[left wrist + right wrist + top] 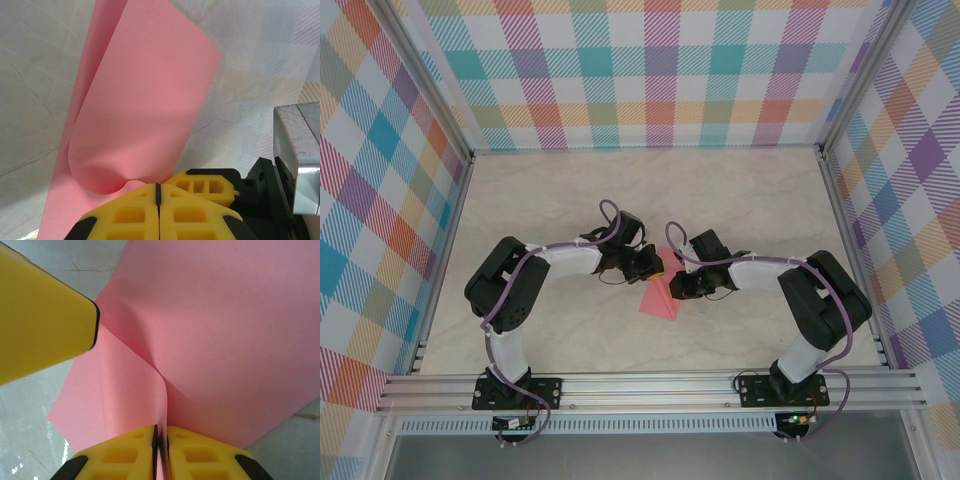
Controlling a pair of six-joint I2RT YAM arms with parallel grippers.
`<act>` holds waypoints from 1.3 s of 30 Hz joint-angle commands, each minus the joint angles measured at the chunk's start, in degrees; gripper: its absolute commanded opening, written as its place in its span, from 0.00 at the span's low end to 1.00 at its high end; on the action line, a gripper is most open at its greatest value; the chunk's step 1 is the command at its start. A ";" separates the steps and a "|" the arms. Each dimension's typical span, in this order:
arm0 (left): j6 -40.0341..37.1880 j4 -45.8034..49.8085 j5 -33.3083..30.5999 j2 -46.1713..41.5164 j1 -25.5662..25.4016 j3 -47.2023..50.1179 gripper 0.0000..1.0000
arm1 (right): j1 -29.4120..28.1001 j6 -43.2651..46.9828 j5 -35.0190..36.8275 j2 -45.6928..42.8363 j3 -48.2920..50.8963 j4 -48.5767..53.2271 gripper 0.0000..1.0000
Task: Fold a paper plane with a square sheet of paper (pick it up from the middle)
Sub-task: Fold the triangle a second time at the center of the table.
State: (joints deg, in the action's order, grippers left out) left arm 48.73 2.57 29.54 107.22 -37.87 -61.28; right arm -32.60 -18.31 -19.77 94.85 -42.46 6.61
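The square sheet of paper (660,298) is salmon pink and lies bent and partly lifted at the middle of the table, between my two grippers. The left gripper (659,265) comes at it from the upper left with its jaws closed. In the left wrist view the paper (145,100) curls upward, and its dimple runs right into the shut left gripper (158,186). The right gripper (160,429) is part open around a raised ridge of the paper (225,330), with pink showing between its pads. One left finger (45,315) touches the sheet at the upper left.
The pale marbled table (560,190) lies open all round the paper. Checkered walls (650,70) enclose the back and both sides. An aluminium rail (650,385) runs along the near edge and carries both arm bases. A right finger (205,185) sits close beside the left jaws.
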 commanded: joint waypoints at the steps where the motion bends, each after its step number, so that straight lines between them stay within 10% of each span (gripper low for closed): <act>1: 0.28 -0.76 1.51 1.06 -1.27 -1.01 0.06 | 0.26 1.26 2.45 2.79 0.22 0.44 0.14; 39: -3.51 1.06 -2.56 5.83 -2.15 3.04 0.06 | 0.26 0.14 2.10 1.38 -1.15 1.68 0.18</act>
State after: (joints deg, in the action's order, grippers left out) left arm 46.65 1.85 28.84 111.04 -39.57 -60.49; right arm -32.60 -18.44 -20.45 95.04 -42.87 7.03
